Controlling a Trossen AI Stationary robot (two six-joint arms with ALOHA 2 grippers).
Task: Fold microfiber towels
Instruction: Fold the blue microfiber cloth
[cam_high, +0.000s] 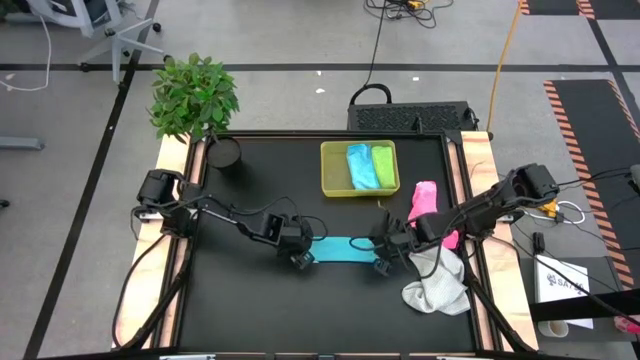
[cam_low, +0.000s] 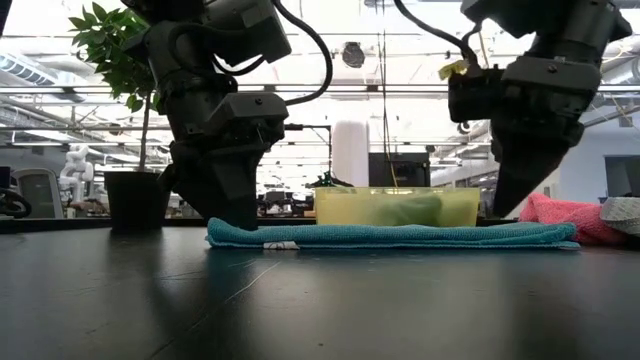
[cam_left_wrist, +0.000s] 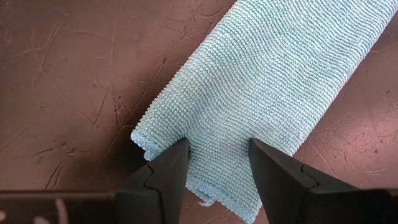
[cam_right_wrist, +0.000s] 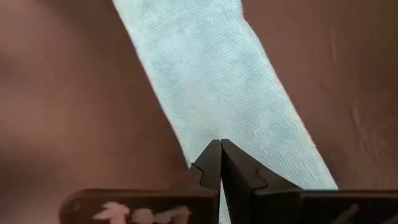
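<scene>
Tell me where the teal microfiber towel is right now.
In the high view, the teal microfiber towel lies folded into a long strip at the middle of the black table, between the left gripper and right gripper, in front of the yellow-green plastic tray.

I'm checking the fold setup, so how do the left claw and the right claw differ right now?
The left claw stands open, its fingers astride one end of the teal towel; the right claw is shut, tips pressed together at the other end. In the high view the left claw sits at the towel's left end, the right claw at its right end. Both are down at the towel, on the black table.
</scene>
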